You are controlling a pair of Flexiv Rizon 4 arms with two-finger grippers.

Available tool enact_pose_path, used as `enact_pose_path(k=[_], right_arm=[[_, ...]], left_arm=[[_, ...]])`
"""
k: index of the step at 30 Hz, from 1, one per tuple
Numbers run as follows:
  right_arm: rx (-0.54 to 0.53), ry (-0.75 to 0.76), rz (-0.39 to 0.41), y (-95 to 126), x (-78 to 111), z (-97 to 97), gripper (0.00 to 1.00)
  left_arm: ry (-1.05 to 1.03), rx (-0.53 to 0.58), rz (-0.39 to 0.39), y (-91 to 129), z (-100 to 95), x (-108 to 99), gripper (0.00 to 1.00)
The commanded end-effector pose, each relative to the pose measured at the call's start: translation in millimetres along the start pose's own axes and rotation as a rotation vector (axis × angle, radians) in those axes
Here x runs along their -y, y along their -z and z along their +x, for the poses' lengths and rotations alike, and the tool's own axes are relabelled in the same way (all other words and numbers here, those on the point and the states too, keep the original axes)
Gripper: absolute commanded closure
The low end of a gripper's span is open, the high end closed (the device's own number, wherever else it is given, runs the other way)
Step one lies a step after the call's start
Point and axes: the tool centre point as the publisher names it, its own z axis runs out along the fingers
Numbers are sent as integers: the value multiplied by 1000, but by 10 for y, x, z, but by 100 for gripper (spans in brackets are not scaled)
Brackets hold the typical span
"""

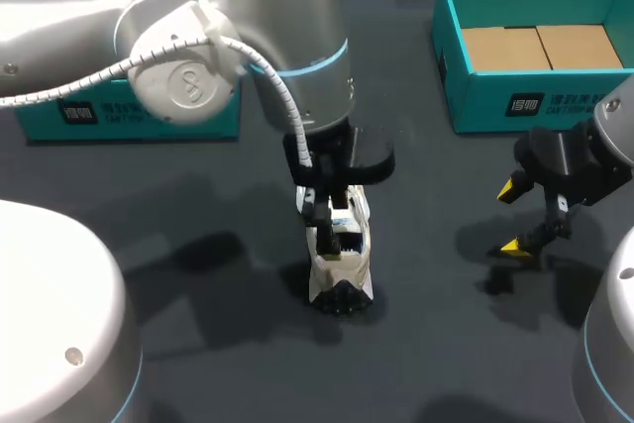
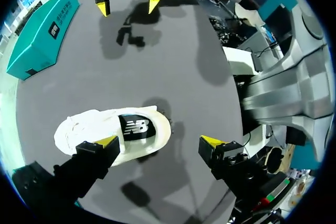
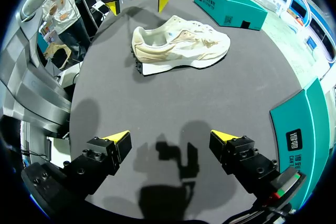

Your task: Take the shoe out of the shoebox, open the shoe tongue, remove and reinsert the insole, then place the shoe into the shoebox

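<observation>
Beneath left gripper [image 2: 160, 141], jaws apart: shoe [image 3: 181, 45], seen whole only from right wrist; right gripper [image 3: 169, 136] likewise agape; shoebox [image 1: 485, 101] holding cardboard [image 1: 540, 47].

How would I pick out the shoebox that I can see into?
On the dark table, look to the far side on the robot's right, beyond the right gripper. There stands an open teal shoebox. Unlike the other teal box across the table, partly hidden behind the left arm, it shows brown cardboard inside.
</observation>
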Motion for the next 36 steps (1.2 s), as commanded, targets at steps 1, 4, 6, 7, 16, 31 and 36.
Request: enact_pose_path(k=[1, 4, 6, 7, 16, 31, 36], right_arm=[[2, -1, 3, 0, -4, 12, 0], [2, -1, 3, 0, -4, 12, 0], [2, -1, 3, 0, -4, 12, 0], [2, -1, 3, 0, -4, 12, 0], [2, -1, 3, 0, -4, 12, 0], [2, -1, 3, 0, -4, 12, 0], [2, -1, 3, 0, -4, 12, 0]], left_arm=[[66, 4, 20, -239, 12, 23, 0], [91, 6, 0, -283, 4, 29, 0], [91, 6, 0, -283, 4, 29, 0], [91, 6, 0, -283, 4, 29, 0], [102, 23, -25, -405, 15, 54, 0], [128, 35, -57, -883, 13, 59, 0], [126, 45, -64, -956, 55, 46, 0]])
